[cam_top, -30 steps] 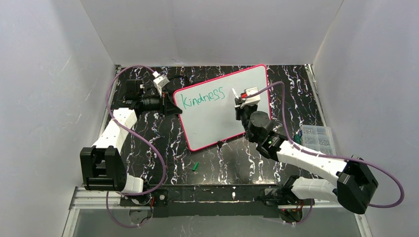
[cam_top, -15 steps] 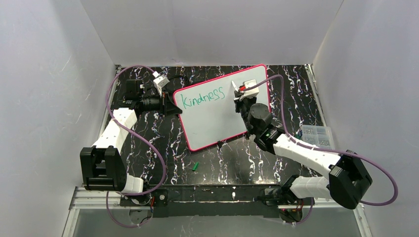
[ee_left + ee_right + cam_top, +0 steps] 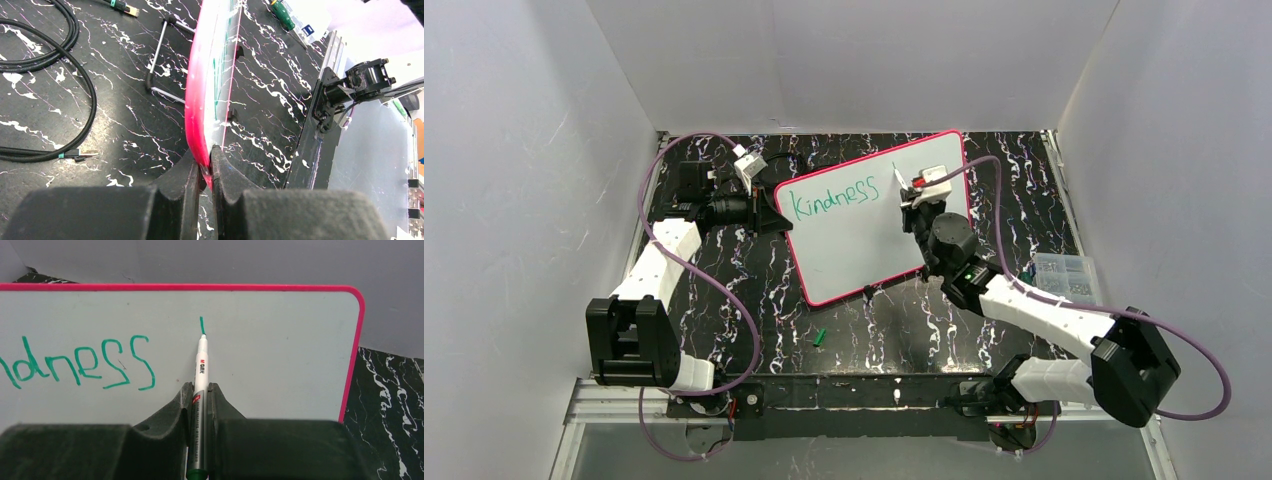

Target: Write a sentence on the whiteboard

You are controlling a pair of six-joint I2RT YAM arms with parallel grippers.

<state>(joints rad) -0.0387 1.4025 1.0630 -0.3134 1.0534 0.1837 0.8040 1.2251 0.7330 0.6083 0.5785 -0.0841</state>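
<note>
Black marbled tabletop [image 3: 874, 330]: whiteboard [image 3: 854, 250] sits mid-table, left gripper [image 3: 206, 164] clamped on its pink rim. Right gripper [image 3: 200, 392] pinches marker [image 3: 201, 357], tip on board beside sentence [image 3: 836, 198] reading "Kindness". Clear parts box [image 3: 1064, 280] far right, contents unclear.

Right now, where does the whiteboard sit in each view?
Top external: whiteboard at centre of frame, tilted.
Left wrist: edge-on, pinched by the left gripper.
Right wrist: fills the frame behind the marker.
Shared landmark: green lettering, seen in all three.

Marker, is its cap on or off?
Off: the marker shows a bare tip against the whiteboard, under a green stroke.
</note>
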